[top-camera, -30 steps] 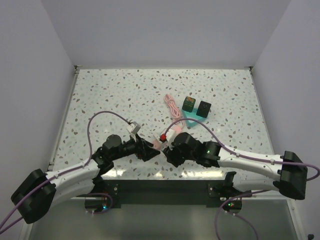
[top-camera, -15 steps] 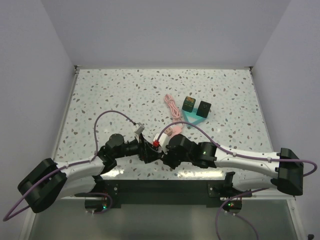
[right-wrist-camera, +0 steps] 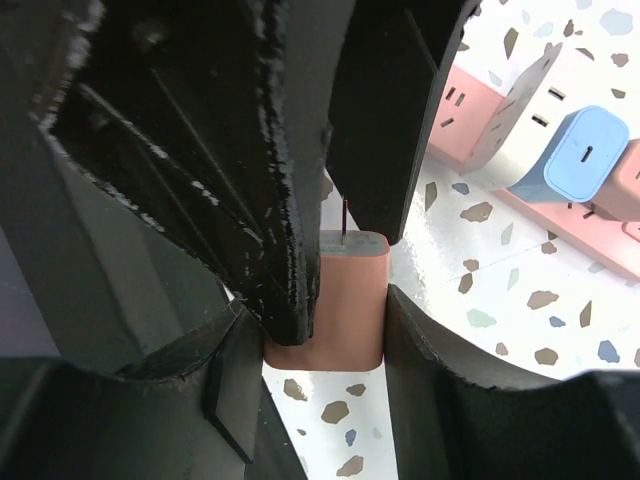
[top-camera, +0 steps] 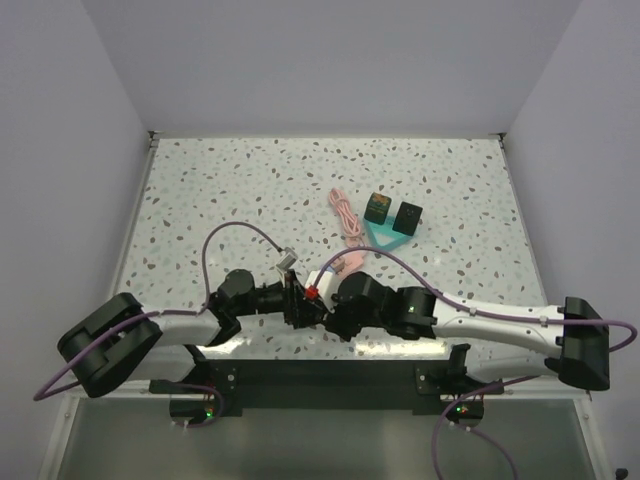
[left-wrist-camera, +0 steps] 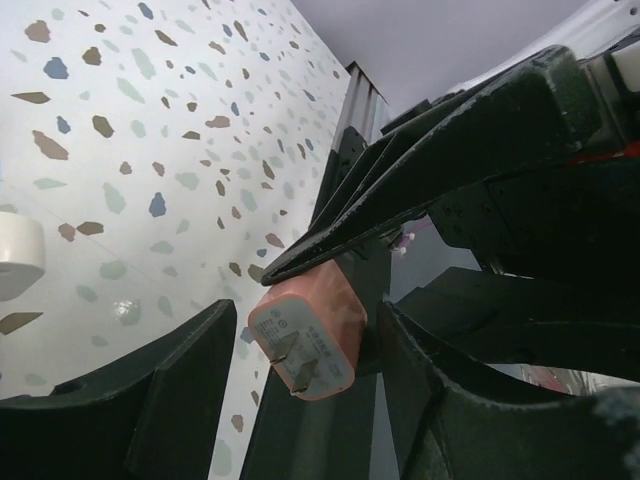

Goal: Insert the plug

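On the speckled table (top-camera: 250,180), your right gripper (right-wrist-camera: 325,315) clamps a pink-orange block (right-wrist-camera: 350,275). The left wrist view shows its prongs (left-wrist-camera: 295,360), with the left gripper (left-wrist-camera: 300,335) unclenched around it.

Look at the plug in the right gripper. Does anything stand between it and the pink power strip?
Yes. The left gripper straddles the plug at its pronged end, and one of its fingers lies across the line to the power strip in the right wrist view. The right gripper holds it.
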`<action>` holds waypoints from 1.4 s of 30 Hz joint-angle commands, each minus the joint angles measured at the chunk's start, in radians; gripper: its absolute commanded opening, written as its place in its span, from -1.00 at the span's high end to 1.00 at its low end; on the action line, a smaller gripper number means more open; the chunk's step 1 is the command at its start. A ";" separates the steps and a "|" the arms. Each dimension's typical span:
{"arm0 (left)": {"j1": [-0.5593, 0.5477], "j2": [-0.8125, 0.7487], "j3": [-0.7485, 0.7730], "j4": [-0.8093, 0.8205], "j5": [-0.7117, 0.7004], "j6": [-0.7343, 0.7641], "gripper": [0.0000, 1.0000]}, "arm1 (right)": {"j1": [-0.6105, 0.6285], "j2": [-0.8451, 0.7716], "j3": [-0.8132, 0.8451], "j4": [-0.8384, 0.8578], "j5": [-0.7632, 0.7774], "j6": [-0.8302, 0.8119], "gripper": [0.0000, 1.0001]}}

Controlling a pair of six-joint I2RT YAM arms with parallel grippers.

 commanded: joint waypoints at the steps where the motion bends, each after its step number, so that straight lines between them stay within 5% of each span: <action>1: -0.020 0.058 -0.003 0.183 0.072 -0.048 -0.24 | 0.006 -0.064 0.022 0.029 0.033 -0.017 1.00; 8: -0.055 0.156 0.003 0.360 0.160 -0.114 0.21 | 0.004 -0.106 0.013 0.020 0.061 -0.046 0.98; 10: -0.060 0.187 0.002 0.449 0.177 -0.152 0.52 | 0.006 -0.109 0.014 0.017 0.081 -0.042 0.95; 12: -0.060 0.202 -0.009 0.542 0.184 -0.181 1.00 | 0.006 -0.114 0.020 0.017 0.110 -0.030 0.66; 13: -0.058 0.210 -0.013 0.564 0.177 -0.204 1.00 | 0.006 -0.120 0.022 0.015 0.133 0.001 0.44; 14: -0.057 0.212 -0.015 0.576 0.174 -0.205 1.00 | 0.006 -0.127 0.025 0.014 0.140 0.015 -0.10; 15: -0.057 0.212 -0.013 0.584 0.174 -0.202 1.00 | 0.006 -0.147 0.028 0.014 0.142 0.019 -0.25; 20: 0.026 0.129 -0.015 0.581 0.189 -0.194 1.00 | 0.004 -0.224 0.031 0.018 0.174 0.062 -0.56; 26: 0.109 -0.058 0.020 0.328 0.157 -0.068 1.00 | 0.003 -0.276 0.051 0.064 0.165 0.154 -0.64; 42: 0.124 -0.291 0.003 0.441 0.145 -0.024 1.00 | -0.011 -0.387 -0.039 0.458 0.082 0.440 -0.41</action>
